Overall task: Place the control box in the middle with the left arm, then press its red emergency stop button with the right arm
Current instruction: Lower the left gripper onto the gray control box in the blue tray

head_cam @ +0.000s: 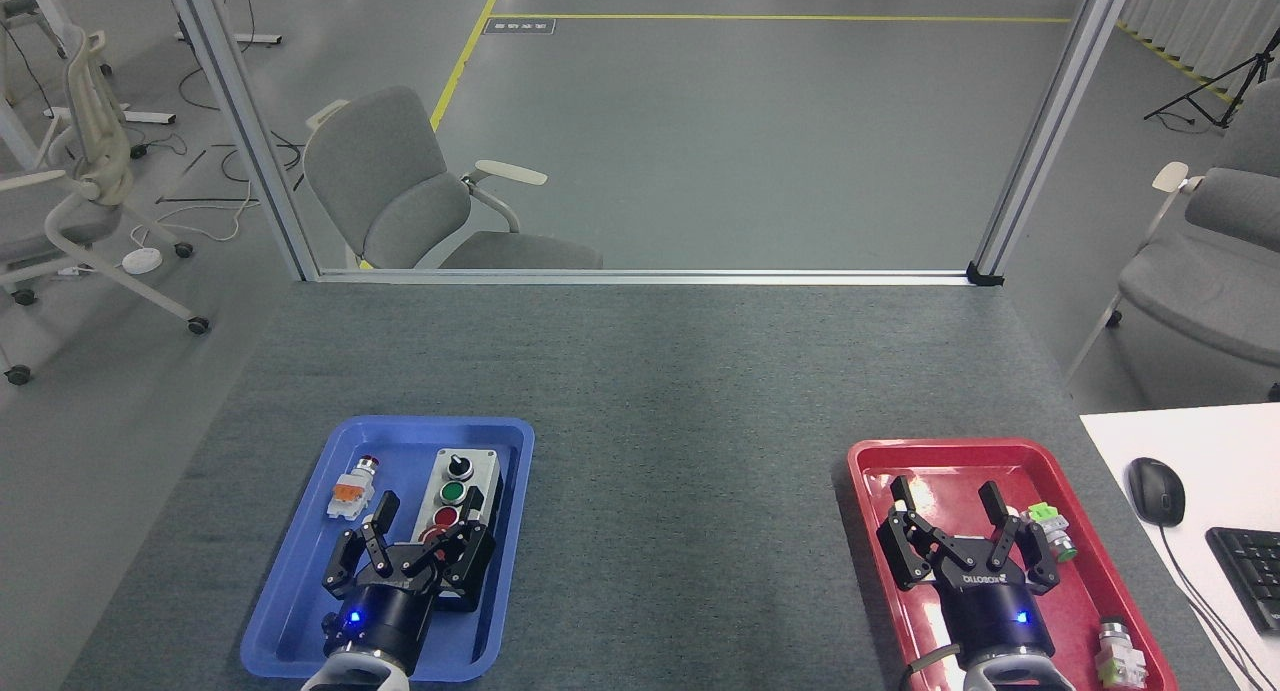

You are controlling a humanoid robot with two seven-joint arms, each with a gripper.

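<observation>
Head view, nearest first: the left gripper (428,519) hangs low over the blue tray (300,591), fingers spread, one to each side of the near end of the control box (458,506). Whether the fingertips touch the box, I cannot tell. Right in front of the palm, the red emergency stop button (432,537) is mostly hidden behind the dark links, only a sliver of red showing. Next along the box top come the small red button (445,517), the green button (453,492) and, just beyond the fingertips, the black knob (458,465). The box lies lengthwise inside the tray, on its right half. Off to the left of the fingers sits an orange push-button part (349,491).

Over on the other side, the right gripper (948,503) hovers above the red tray (870,531), fingers spread wide with nothing between them. Just right of its right finger lies a green push-button part (1050,528); behind it, near the wrist, another part (1118,653) rests at the tray's near corner.

Between the two grippers and stretching far beyond them, the middle (680,471) is bare dark-grey felt.
</observation>
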